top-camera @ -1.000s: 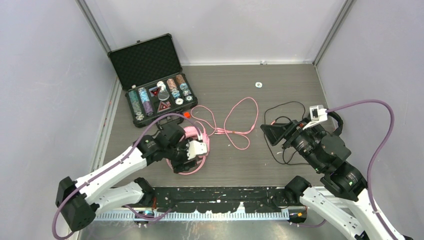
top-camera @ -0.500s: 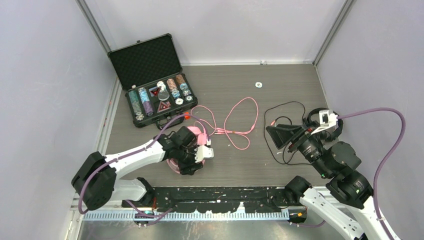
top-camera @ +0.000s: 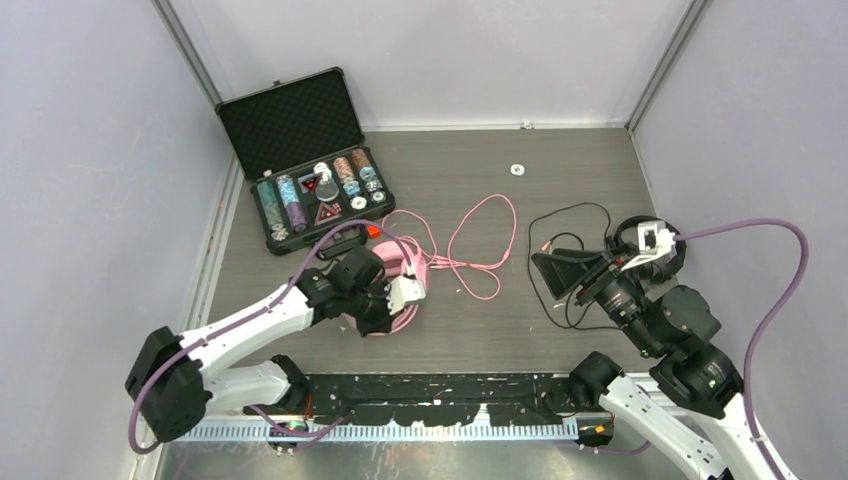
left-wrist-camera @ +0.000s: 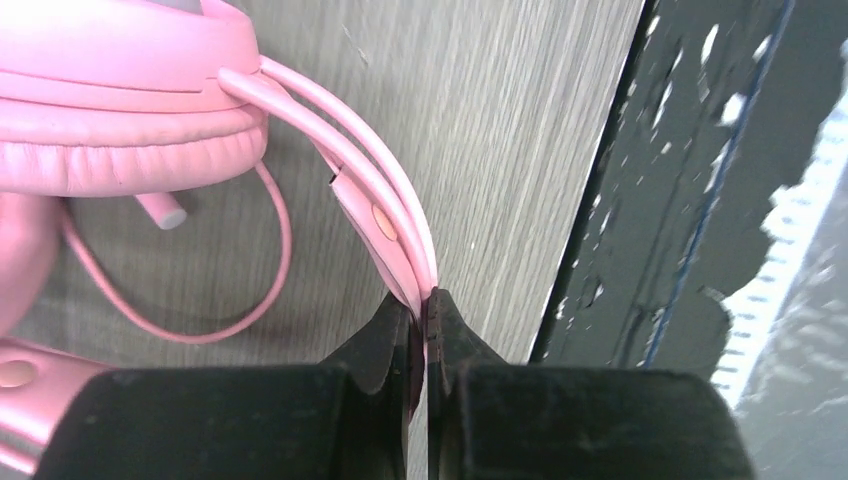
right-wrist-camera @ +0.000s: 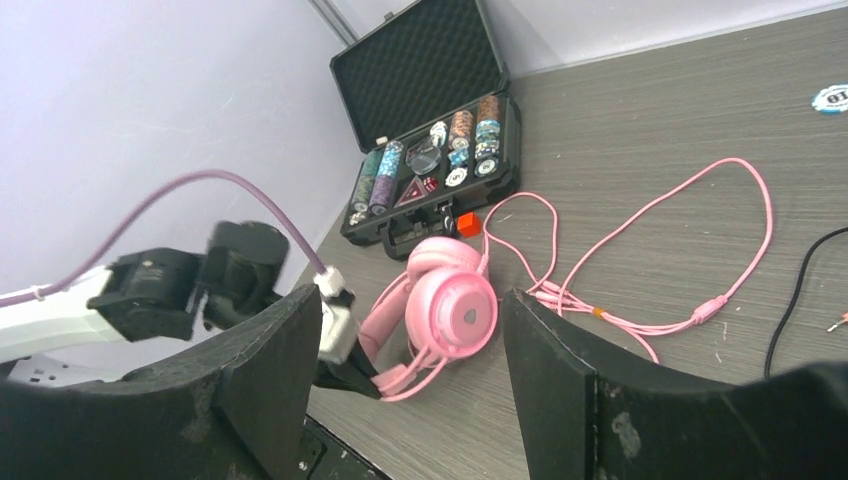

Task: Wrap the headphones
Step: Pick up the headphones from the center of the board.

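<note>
The left gripper (left-wrist-camera: 422,305) is clamped shut on the thin headband of the pink headphones (right-wrist-camera: 450,300), which lie near the front left of the table (top-camera: 560,160). Their pink cable (top-camera: 470,265) sprawls in loose loops toward the middle. The right gripper (top-camera: 555,270) hangs with jaws spread wide, holding nothing (a thin black cable (top-camera: 575,208) lies looped close by)
</note>
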